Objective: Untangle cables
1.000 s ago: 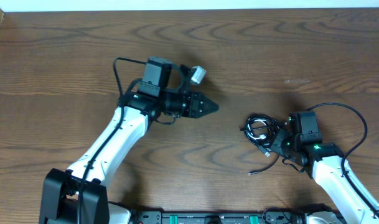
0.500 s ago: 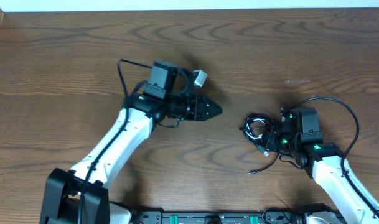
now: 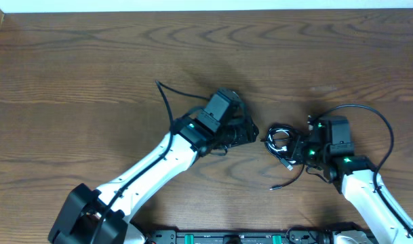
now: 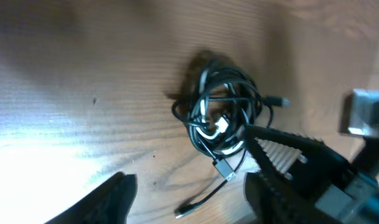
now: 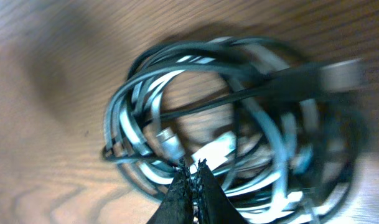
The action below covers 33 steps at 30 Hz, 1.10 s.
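Right jaws are pressed together at the cables (image 3: 281, 139) just ahead; left jaws, apart, should close on one outer loop only.

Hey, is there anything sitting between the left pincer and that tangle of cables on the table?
Nothing visible. Only bare table lies between the open left pincer and the cables. The right pincer, shut, meets the bundle from the opposite side.

table (image 3: 70, 68): wood, clear grain, smooth, faint sheen
cables (image 5: 133, 112): glossy plastic sheath
plug (image 5: 167, 142): shiny metal
arm shell (image 3: 152, 166): smooth white plastic
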Each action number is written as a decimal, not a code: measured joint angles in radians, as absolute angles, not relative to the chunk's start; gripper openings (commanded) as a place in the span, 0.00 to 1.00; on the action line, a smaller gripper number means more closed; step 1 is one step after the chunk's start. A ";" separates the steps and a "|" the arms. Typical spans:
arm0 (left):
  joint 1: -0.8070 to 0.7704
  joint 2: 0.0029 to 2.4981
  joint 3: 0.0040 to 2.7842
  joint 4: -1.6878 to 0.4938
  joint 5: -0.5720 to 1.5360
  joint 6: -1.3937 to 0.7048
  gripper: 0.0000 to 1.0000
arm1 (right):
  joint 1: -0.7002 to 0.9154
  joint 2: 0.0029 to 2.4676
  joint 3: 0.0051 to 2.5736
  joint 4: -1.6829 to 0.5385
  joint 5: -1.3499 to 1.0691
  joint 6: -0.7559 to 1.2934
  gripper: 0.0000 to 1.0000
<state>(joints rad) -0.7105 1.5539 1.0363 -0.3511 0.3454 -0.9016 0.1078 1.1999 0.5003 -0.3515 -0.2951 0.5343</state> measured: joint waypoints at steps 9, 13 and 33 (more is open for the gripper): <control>-0.724 1.705 1.037 -0.238 0.327 -1.205 0.44 | -0.047 1.071 0.500 -0.435 -0.302 0.524 0.04; -0.728 1.769 1.037 -0.116 0.379 -1.243 0.39 | -0.051 1.031 0.500 -0.461 -0.319 0.501 0.05; -0.741 1.868 1.037 -0.058 0.491 -1.347 0.30 | -0.051 1.026 0.500 -0.483 -0.324 0.481 0.06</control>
<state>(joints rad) -0.7410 1.8683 1.0367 -0.0582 0.4911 -1.3472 -0.0513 1.0264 0.4999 -0.4828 -0.3237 0.4808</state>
